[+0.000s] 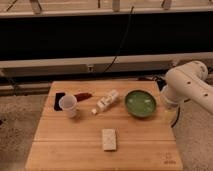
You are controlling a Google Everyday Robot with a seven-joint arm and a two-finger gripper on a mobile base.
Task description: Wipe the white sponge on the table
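Sponge (109, 139) mid-front of table (60, 145), gripper (173, 113) off rt edge

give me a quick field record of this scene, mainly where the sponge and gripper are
table: light wood, dark logo at near right corner
white sponge: lying flat, near middle, nothing touching it
gripper: past the table's right edge, beside the green bowl, far from the sponge
cup: left side
green bowl: right side
white ridged bottle: lying between cup and bowl
small white cube: just left of the bottle
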